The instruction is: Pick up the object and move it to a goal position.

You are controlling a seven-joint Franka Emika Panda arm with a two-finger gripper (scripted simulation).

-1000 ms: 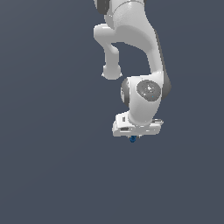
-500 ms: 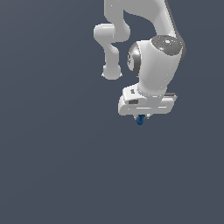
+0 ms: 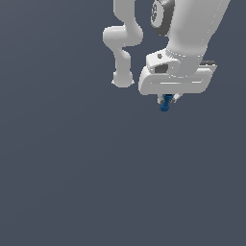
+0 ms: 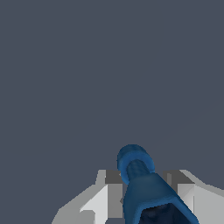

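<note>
Flat slate-grey backdrop (image 3: 72, 182) is filling both views, no seams, edges or markings showing, so floor versus wall cannot be told apart. White arm (image 3: 192, 29) is taking up the upper part toward the exterior view's right, running out of frame at the top; a bent link with a rounded end cap (image 3: 123, 79) is hanging down on the exterior view's left of the wrist block. A dark-rimmed round joint face (image 3: 161, 14) is showing near the top of the arm. Wide white hand housing (image 3: 175, 81) is sitting below the forearm, tilted slightly. Gripper (image 3: 166, 100) is poking out under the housing, its short pale fingers (image 4: 103, 199) closing on the object (image 3: 165, 104), clamped from both sides. The object is a small dark-blue peg, sticking down out of the gripper with its knobbed end lowest, hanging in the air with only backdrop under it and touching nothing but the gripper. In the wrist view the object (image 4: 140, 183) is reading large and close, a rounded ribbed knob at the far end and a wider blue body nearer the camera, sitting between the two grey-white fingers. Nothing else is appearing around the gripper in either view.
</note>
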